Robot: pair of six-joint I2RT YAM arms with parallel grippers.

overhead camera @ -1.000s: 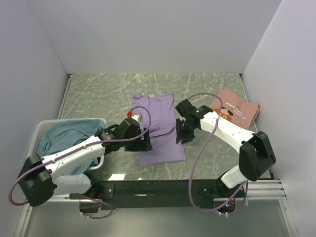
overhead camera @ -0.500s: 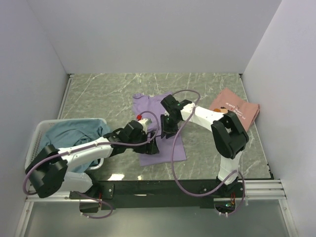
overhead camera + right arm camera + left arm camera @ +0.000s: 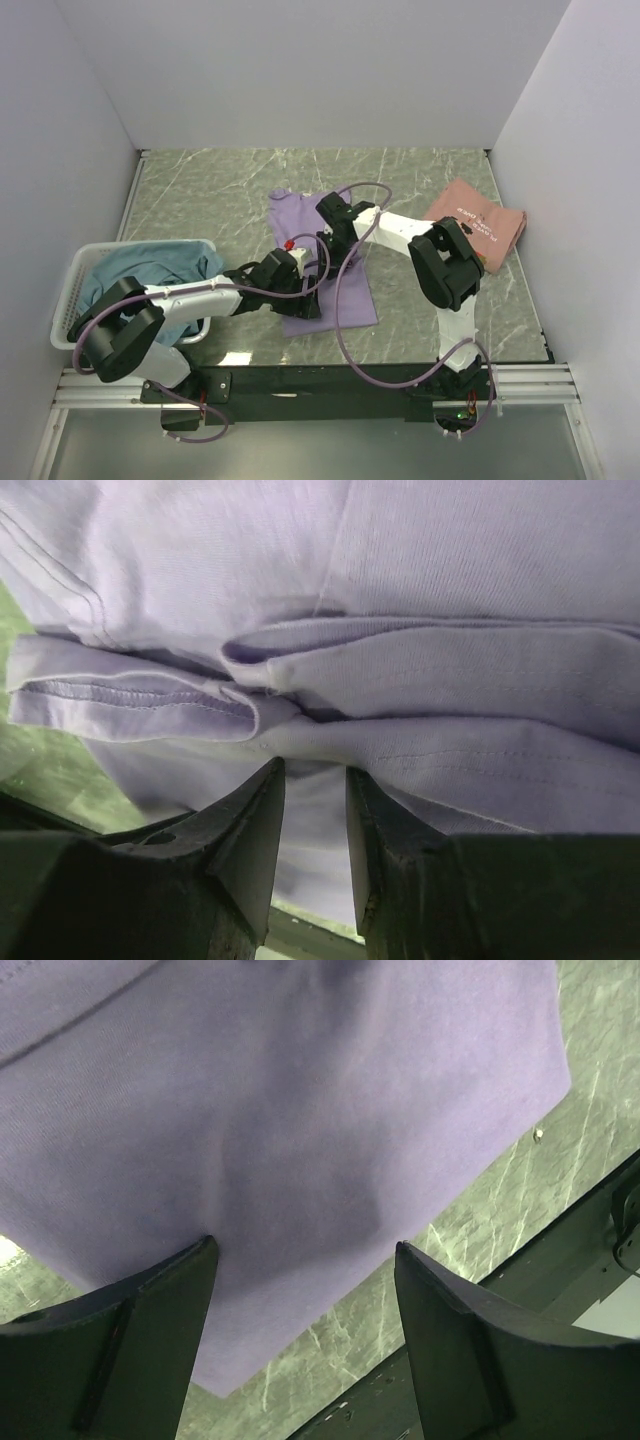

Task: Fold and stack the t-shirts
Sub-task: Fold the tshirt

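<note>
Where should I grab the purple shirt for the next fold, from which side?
Best bet: pinch the lavender t-shirt at its near-left hem corner, from above. It lies rumpled across its middle, but the edge offers a lip too, and the open left gripper hangs over it.

Before you, a plain lavender shirt (image 3: pixel 297 213) sits on a grey-green marble bench (image 3: pixel 210 190) veined in white. To your right, a salmon-pink shirt (image 3: pixel 490 225) carries small white print. To your left, a teal shirt (image 3: pixel 140 272) shows in a white basket (image 3: pixel 68 297). Your arms (image 3: pixel 190 297) are white with black joints, trailing purple cables (image 3: pixel 336 315).
</note>
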